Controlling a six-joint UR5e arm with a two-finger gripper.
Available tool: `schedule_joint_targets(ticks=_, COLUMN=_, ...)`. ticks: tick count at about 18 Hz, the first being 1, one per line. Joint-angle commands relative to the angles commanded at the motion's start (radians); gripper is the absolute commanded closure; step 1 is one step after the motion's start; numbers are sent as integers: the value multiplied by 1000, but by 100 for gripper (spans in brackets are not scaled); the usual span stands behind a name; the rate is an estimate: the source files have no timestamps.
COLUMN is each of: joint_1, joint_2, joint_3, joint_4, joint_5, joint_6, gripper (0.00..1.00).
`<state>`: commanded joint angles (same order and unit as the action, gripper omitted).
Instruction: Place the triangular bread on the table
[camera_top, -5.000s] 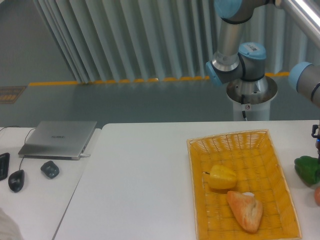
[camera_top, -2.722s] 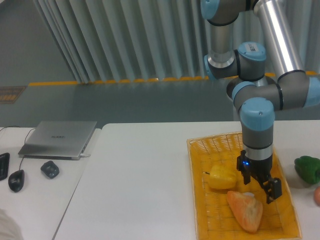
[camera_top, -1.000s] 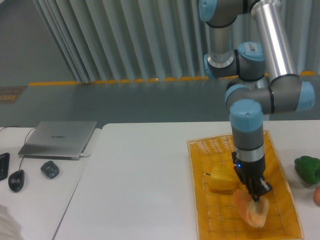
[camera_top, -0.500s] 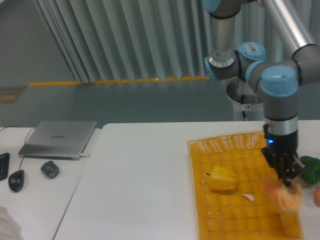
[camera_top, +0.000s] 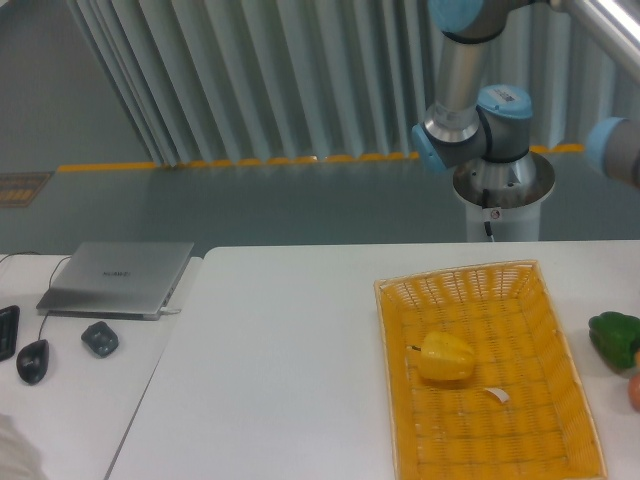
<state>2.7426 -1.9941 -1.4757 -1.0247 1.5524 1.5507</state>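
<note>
We couldn't see the gripper or bread; a yellow bell pepper (camera_top: 445, 357) sat in the yellow wicker basket (camera_top: 560, 440), table's (camera_top: 280, 360) 3 o'clock side.

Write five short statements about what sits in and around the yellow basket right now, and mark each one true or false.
1. A yellow pepper lies in the basket. True.
2. The triangular bread lies in the basket beside the pepper. False: no bread is in view anywhere.
3. A green pepper sits on the table to the right of the basket. True.
4. The gripper hovers over the basket. False: the gripper is out of the picture.
5. The laptop sits inside the basket. False: it rests on the smaller desk at the left.
</note>
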Motion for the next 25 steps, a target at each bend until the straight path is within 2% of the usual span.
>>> schedule_joint_targets(ticks=4, joint_1=3, joint_2=-9, joint_3=-11, joint_4=12, joint_5=2, joint_6=-1, gripper=81)
schedule_joint_targets(ticks=5, joint_1=3, joint_2=-8, joint_3=-12, joint_4=14, joint_5=2, joint_6=-1, gripper=75)
schedule_joint_targets(ticks=6, joint_1=2, joint_2=-8, joint_3=-12, joint_4=15, joint_5=2, joint_6=0, gripper=48)
schedule_joint_targets(ticks=8, joint_1=-6, joint_2=1, joint_3=-23, joint_4=17, joint_5=2, joint_6=18, gripper=0)
schedule_joint_targets(ticks=14, joint_1=-23, joint_2=81, joint_3=-101, joint_4=15, joint_5=9, joint_6=137, gripper=0)
schedule_joint_targets(ticks=20, joint_1=-47, joint_2=109, joint_3=-101, joint_4=-5, joint_5=3, joint_6=147, gripper=0)
schedule_joint_targets(ticks=21, joint_1=-52, joint_2=129, joint_3=-98, joint_4=-15, joint_5=3, joint_6=164, gripper=0)
schedule_joint_targets(ticks=22, joint_1=-57, joint_2=142, joint_3=-88, joint_4=-68, joint_5=3, joint_6=227, gripper=0)
schedule_joint_targets(ticks=25, joint_1=-57, joint_2=147, joint_3=-60, joint_4=-135, joint_5=3, joint_6=395, gripper=0)
